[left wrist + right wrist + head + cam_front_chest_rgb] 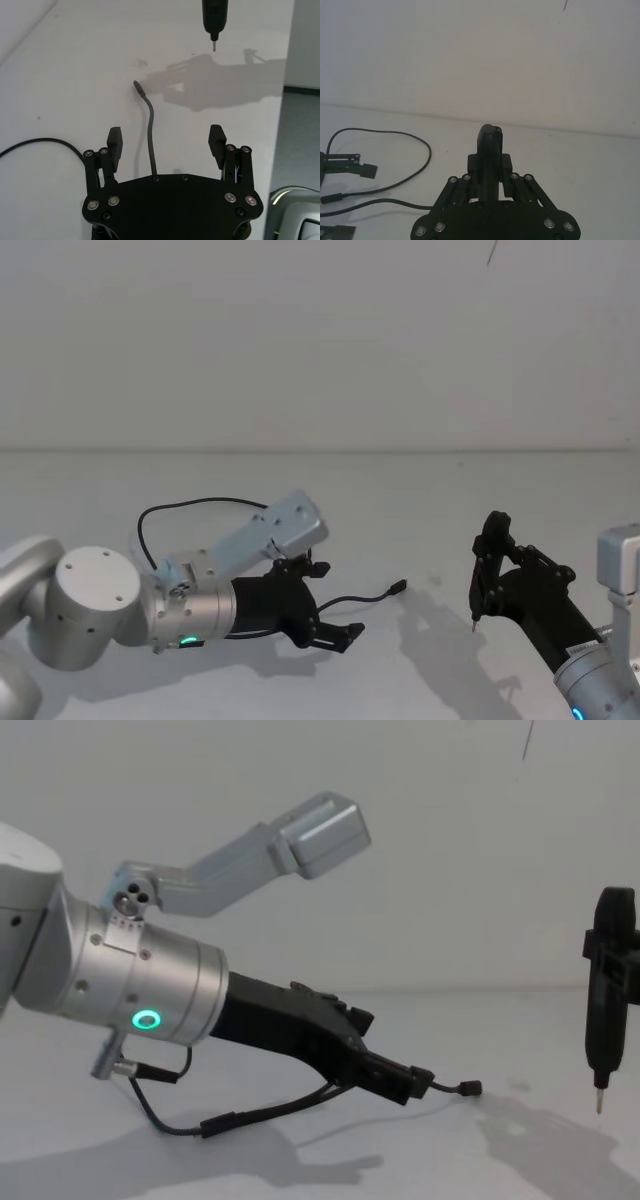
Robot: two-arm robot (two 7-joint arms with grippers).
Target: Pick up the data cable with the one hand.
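Beneath left gripper (165, 134), data cable (149, 120) partly hidden

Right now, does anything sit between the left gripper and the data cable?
Nothing visible does. The left gripper is open low over the table, and the data cable runs between its fingers. The pen-shaped tool clamped in the right gripper hangs apart, beyond the cable's plug end.
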